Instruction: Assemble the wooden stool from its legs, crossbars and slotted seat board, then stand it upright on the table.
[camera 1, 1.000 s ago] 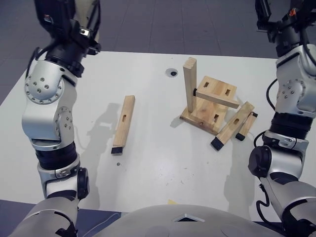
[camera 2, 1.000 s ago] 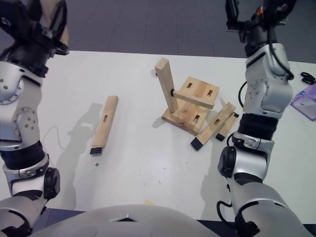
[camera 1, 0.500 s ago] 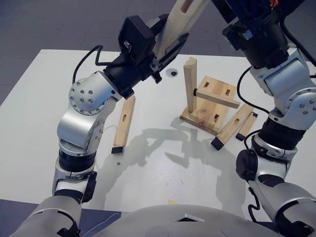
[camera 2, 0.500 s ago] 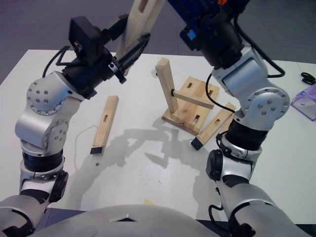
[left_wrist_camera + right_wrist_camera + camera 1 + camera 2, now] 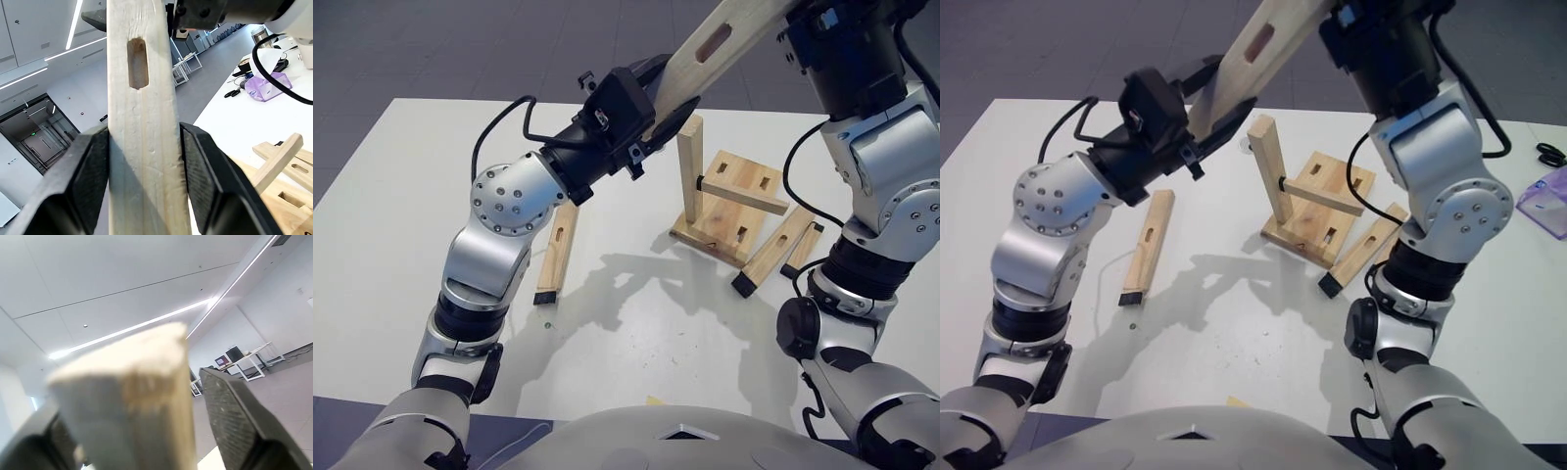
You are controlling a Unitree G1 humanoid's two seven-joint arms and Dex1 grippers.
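Surface: white table (image 5: 372, 176); seat board (image 5: 746, 174) lies flat right of centre, upright leg (image 5: 690, 166) at its left corner.
Raised leg (image 5: 724, 44): aloft over the far side.
Left gripper (image 5: 144, 147): clamped around its lower part.
Right gripper (image 5: 137, 421): gripping its upper end.
Loose leg (image 5: 558, 245): flat, left of centre.

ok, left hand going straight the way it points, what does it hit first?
Likely the right hand, gripping the far end of the same wooden leg the left hand holds; depth unclear.
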